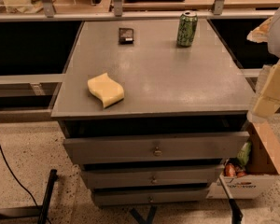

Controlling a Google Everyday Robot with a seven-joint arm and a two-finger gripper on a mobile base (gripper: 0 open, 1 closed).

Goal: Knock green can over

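The green can (187,29) stands upright near the far right of the grey cabinet top (168,73). It is green with dark markings and a silver top rim. My gripper (266,97) is pale yellow and sits at the right edge of the view, beside the cabinet's front right corner. It is well in front of the can, to its right, and touches nothing.
A yellow wavy sponge (105,90) lies near the front left of the top. A small dark packet (126,35) lies at the far side, left of the can. Three drawers (156,148) stand slightly open below. A cardboard box (256,171) of items sits on the floor at right.
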